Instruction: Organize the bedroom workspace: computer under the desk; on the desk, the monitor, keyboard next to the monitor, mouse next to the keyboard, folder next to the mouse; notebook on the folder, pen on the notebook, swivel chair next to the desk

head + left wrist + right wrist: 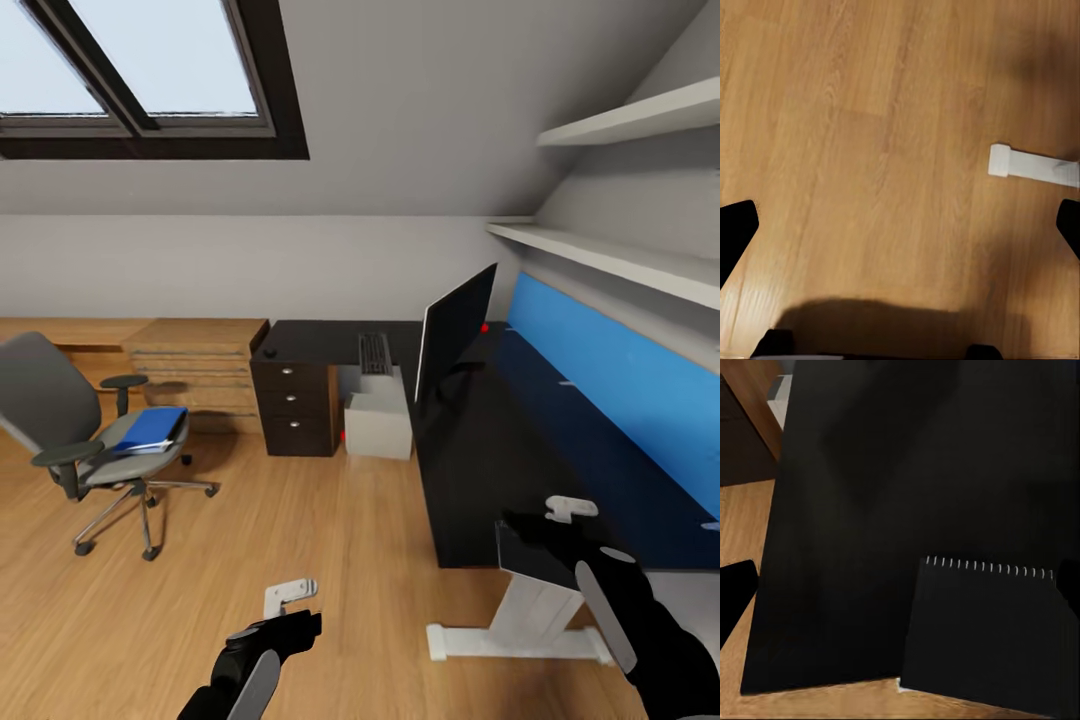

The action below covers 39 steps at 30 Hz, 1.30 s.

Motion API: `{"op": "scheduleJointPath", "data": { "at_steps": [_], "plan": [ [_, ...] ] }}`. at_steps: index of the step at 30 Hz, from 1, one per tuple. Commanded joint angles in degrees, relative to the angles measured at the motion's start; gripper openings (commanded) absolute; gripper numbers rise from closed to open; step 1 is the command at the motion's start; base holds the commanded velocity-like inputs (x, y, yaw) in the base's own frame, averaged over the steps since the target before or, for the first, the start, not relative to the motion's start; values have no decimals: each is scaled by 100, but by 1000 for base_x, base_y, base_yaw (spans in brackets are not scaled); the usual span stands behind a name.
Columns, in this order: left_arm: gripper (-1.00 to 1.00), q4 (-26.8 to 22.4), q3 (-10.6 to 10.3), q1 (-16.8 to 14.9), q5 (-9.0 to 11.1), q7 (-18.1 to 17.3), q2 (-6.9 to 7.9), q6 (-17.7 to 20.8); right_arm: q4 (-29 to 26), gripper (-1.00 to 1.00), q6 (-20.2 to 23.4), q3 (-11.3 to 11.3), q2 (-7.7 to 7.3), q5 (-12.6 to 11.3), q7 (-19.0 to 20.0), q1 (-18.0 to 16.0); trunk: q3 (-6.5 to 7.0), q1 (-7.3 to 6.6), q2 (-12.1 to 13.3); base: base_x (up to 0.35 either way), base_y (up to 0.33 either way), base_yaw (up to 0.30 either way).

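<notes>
On the black desk (470, 450), the monitor (455, 330) and keyboard (375, 353) are seen, the computer (380, 420) beneath, the blue folder (150, 428) on the swivel chair (70, 430); left gripper (290, 600) and right gripper (550, 520) are shown with fingers spread

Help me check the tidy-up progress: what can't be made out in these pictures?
- Small black mouse on the glossy black desk: head view, too small for detail.
- Spiral-bound dark notebook: right wrist view, cut off by the edge.
- Pen: indistinguishable against the dark top.
</notes>
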Motion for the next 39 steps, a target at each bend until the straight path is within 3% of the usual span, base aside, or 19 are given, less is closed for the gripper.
{"op": "scheduleJointPath", "data": {
  "at_steps": [1,17,21,24,25,27,33,38,39],
  "plan": [
    [100,-8,-7,-5,60,57,2,8,-6,100,32,-12,2,-11,25,-3,10,-25,34,-337,0,0],
    [100,-8,-3,-5,60,57,2,8,9,100,33,-24,-6,-246,29,-2,343,-376,676,-336,0,-187],
    [100,-11,-2,-5,60,57,5,8,19,100,33,-26,-13,-331,34,-1,358,-376,676,-184,0,-265],
    [100,-24,3,-5,60,56,8,8,56,100,33,-35,-26,-477,47,-1,370,-376,676,-66,0,-267],
    [100,-83,5,-5,66,57,8,7,93,100,38,-55,-60,-731,116,-1,373,-376,676,-14,0,-268],
    [100,-121,10,-5,72,57,7,8,115,100,41,-71,-78,-800,155,-1,381,-376,676,-10,0,-269],
    [100,-278,104,-5,89,57,3,8,231,100,99,-256,-174,-1087,497,-1,343,-310,555,-3,0,-192],
    [100,-338,152,-5,82,57,2,8,456,100,303,-570,-300,-1443,1186,-1,256,-200,355,-1,0,-47],
    [100,-344,159,-5,81,57,2,8,562,100,374,-735,-340,-1541,1464,-1,238,-178,315,0,0,-18]
  ]
}}
